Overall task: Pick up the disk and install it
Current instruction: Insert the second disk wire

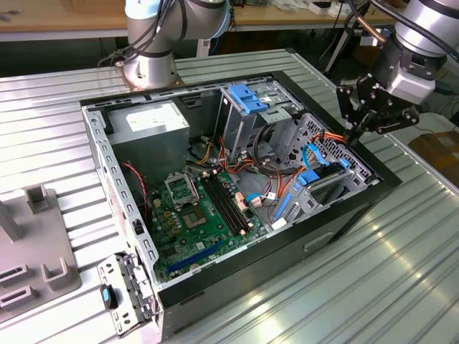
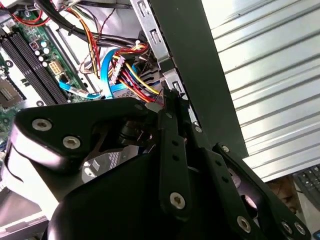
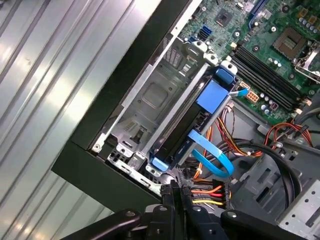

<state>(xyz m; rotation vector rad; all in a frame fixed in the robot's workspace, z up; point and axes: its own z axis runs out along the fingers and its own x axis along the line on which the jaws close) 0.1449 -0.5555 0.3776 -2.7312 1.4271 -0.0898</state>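
Hand [image 1: 356, 133], black and two-fingered, hangs at about two o'clock in the exterior view, over the far edge of the open black desktop computer case [image 1: 344, 215]. Its fingers [image 3: 172, 197] lie nearly closed, with a small gap between them and most likely something thin held; in the first wrist view their tips sit right above the case's dark rim, close to a bundle of red, yellow and orange power wires [image 3: 207, 192].

Just beyond the fingertips in that view lies the disk [image 3: 192, 127], a flat dark drive framed by blue plastic rails, standing on edge inside the grey metal drive cage [image 3: 150, 100]. A blue tab marks each end of it, and a light blue flat data cable [image 3: 212, 157] loops away from its near end. In the exterior view the same disk [image 1: 324, 173] sits at roughly three o'clock within the case, directly below the hand.

Around it, the green motherboard [image 1: 197, 215] fills the case floor toward seven o'clock, with black memory slots [image 1: 224, 202] running across it. A grey metal power supply box [image 1: 147, 125] with a white label occupies the eleven o'clock corner, and a blue plastic latch piece [image 1: 247, 98] tops the bay at twelve o'clock. The case rests on a ribbed silver metal surface [image 1: 387, 272]; the arm's grey base [image 1: 147, 68] stands behind it at eleven o'clock, and a grey fixture block [image 1: 32, 251] sits at eight o'clock. Tangled wiring crowds the space between the cage and the board.
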